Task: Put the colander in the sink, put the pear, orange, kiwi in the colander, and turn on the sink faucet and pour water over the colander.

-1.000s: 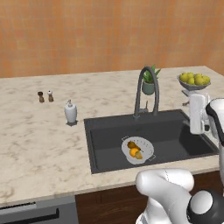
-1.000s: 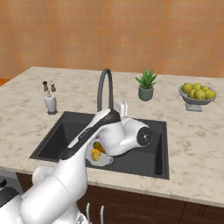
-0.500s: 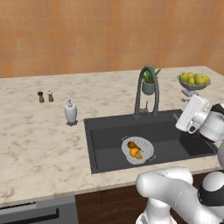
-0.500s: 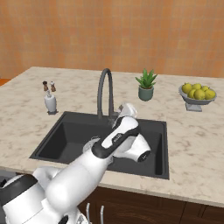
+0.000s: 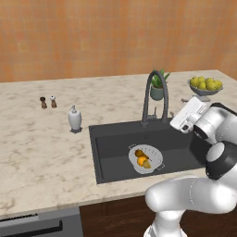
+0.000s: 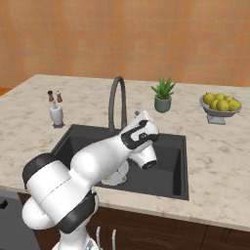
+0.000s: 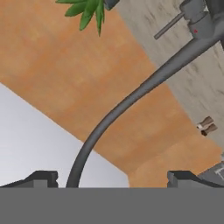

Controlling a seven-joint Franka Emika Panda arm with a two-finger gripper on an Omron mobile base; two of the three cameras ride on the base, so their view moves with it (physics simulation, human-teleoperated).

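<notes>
Colander (image 5: 146,159) in sink (image 5: 109,148), holding fruit; dark gooseneck faucet (image 5: 154,95) behind basin.

dk grey sink (image 5: 111,152), silvery-white colander (image 5: 155,165), beige marbled counter (image 5: 41,148), orange wall (image 5: 92,37)

No readable text

No letters, labels, brands, numbers or signs can be read on any surface or object in these views.
</notes>
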